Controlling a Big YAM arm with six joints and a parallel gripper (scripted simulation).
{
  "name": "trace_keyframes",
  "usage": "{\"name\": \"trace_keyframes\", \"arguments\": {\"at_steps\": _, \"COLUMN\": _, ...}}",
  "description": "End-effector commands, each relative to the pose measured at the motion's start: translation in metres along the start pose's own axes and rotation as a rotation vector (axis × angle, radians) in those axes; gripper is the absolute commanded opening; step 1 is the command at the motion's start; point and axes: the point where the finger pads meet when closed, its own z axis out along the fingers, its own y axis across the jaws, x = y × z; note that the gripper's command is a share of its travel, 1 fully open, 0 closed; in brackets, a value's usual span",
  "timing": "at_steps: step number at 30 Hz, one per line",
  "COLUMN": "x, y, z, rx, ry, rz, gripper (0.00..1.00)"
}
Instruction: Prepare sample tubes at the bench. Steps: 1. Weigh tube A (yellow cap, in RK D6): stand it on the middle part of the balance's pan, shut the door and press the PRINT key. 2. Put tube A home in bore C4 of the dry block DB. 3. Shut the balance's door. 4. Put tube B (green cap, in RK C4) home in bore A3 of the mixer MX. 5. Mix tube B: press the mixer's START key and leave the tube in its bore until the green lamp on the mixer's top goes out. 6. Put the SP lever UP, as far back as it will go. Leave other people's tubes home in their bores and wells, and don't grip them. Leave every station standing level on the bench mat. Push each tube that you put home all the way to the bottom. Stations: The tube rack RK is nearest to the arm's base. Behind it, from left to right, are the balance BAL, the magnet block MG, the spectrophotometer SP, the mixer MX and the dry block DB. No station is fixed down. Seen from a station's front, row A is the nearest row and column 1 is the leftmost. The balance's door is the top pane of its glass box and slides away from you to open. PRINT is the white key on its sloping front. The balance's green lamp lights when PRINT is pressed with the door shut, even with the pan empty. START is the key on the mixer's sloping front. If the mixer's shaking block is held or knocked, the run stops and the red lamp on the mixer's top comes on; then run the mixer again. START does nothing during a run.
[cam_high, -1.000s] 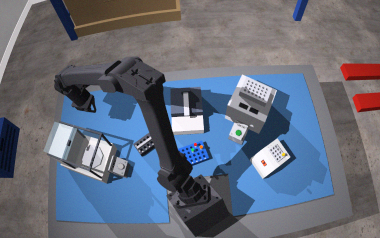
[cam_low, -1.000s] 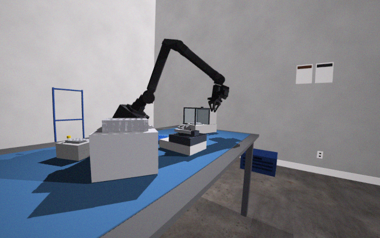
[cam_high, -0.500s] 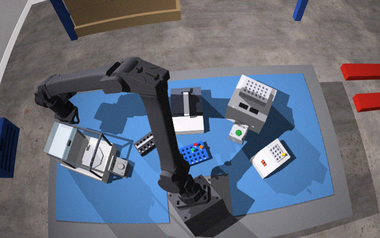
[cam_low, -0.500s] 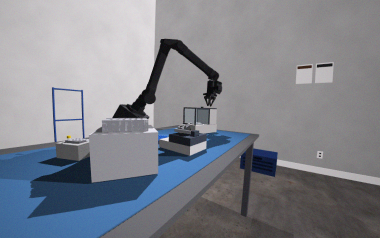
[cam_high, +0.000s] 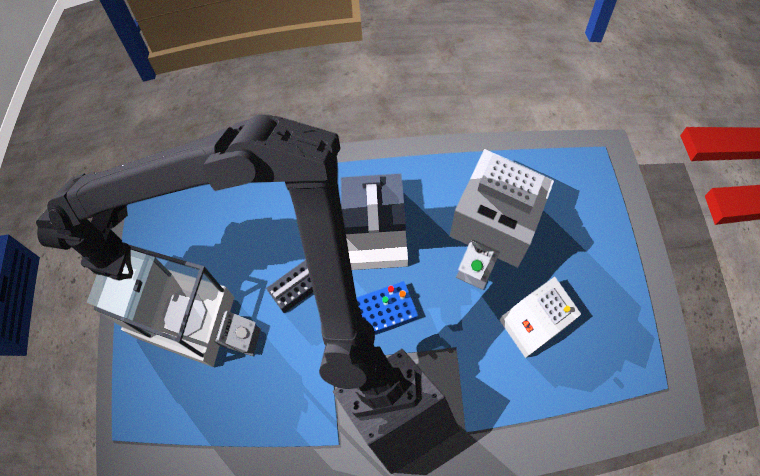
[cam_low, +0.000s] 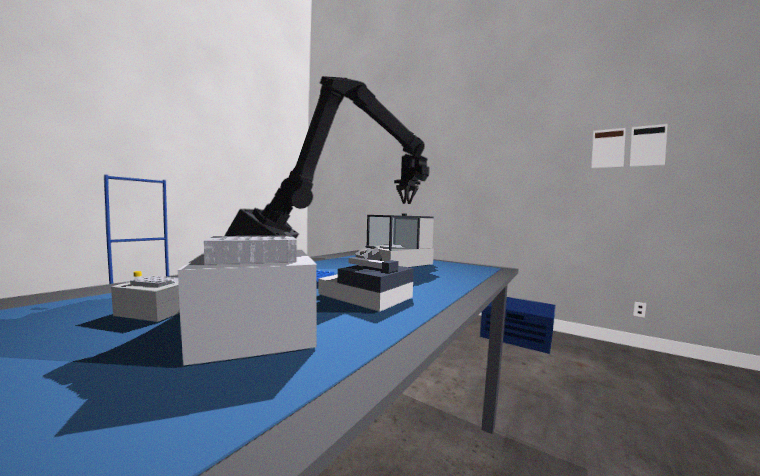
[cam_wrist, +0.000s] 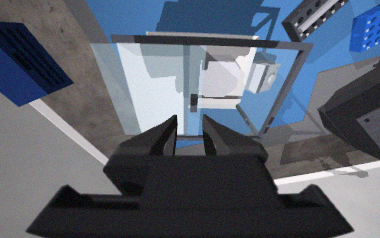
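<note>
balance (cam_high: 168, 313) (cam_low: 415, 256) (cam_wrist: 220, 102) sits below partly open, seemingly unladen fingers (cam_high: 127, 274) (cam_low: 407, 200), magnet block (cam_high: 291, 287) (cam_wrist: 315, 19) nearby.

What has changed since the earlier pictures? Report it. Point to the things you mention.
The gripper (cam_high: 125, 274) (cam_low: 406, 202) (cam_wrist: 189, 119) has swung left and down the top view, from behind the balance (cam_high: 212, 356) (cam_low: 417, 257) (cam_wrist: 220, 103) to above its door (cam_high: 114, 294) (cam_low: 420, 216) (cam_wrist: 155, 95). Nothing was taken hold of or let go. The door stayed slid open, and the yellow-capped tube (cam_high: 567, 308) (cam_low: 137, 274) stayed in the dry block (cam_high: 530, 342) (cam_low: 137, 305).
</note>
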Motion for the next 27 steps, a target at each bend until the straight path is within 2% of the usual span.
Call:
{"name": "trace_keyframes", "arguments": {"at_steps": 1, "x": 0.011, "y": 0.017, "z": -0.031, "rx": -0.05, "ry": 0.01, "rz": 0.049, "gripper": 0.3}}
{"name": "trace_keyframes", "arguments": {"at_steps": 2, "x": 0.009, "y": 0.016, "z": -0.034, "rx": -0.055, "ry": 0.011, "rz": 0.052, "gripper": 0.3}}
{"name": "trace_keyframes", "arguments": {"at_steps": 3, "x": 0.009, "y": 0.008, "z": -0.03, "rx": -0.042, "ry": 0.008, "rz": 0.047, "gripper": 0.3}}
{"name": "trace_keyframes", "arguments": {"at_steps": 4, "x": 0.0, "y": -0.003, "z": -0.017, "rx": -0.011, "ry": -0.006, "rz": 0.06, "gripper": 0.3}}
{"name": "trace_keyframes", "arguments": {"at_steps": 5, "x": 0.0, "y": -0.004, "z": -0.014, "rx": -0.006, "ry": -0.005, "rz": 0.058, "gripper": 0.3}}
{"name": "trace_keyframes", "arguments": {"at_steps": 8, "x": 0.001, "y": 0.002, "z": -0.014, "rx": -0.009, "ry": -0.002, "rz": 0.059, "gripper": 0.3}}
{"name": "trace_keyframes", "arguments": {"at_steps": 10, "x": 0.001, "y": -0.004, "z": -0.013, "rx": -0.003, "ry": -0.003, "rz": 0.056, "gripper": 0.3}}
{"name": "trace_keyframes", "arguments": {"at_steps": 12, "x": 0.008, "y": -0.005, "z": -0.019, "rx": -0.016, "ry": 0.007, "rz": 0.041, "gripper": 0.3}}
{"name": "trace_keyframes", "arguments": {"at_steps": 14, "x": 0.006, "y": -0.002, "z": -0.023, "rx": -0.028, "ry": 0.007, "rz": 0.049, "gripper": 0.3}}
{"name": "trace_keyframes", "arguments": {"at_steps": 18, "x": 0.006, "y": -0.004, "z": -0.018, "rx": -0.02, "ry": 0.005, "rz": 0.048, "gripper": 0.3}}
{"name": "trace_keyframes", "arguments": {"at_steps": 19, "x": 0.004, "y": 0.005, "z": -0.021, "rx": -0.036, "ry": 0.006, "rz": 0.047, "gripper": 0.3}}
{"name": "trace_keyframes", "arguments": {"at_steps": 27, "x": 0.004, "y": 0.005, "z": -0.021, "rx": -0.036, "ry": 0.006, "rz": 0.047, "gripper": 0.3}}
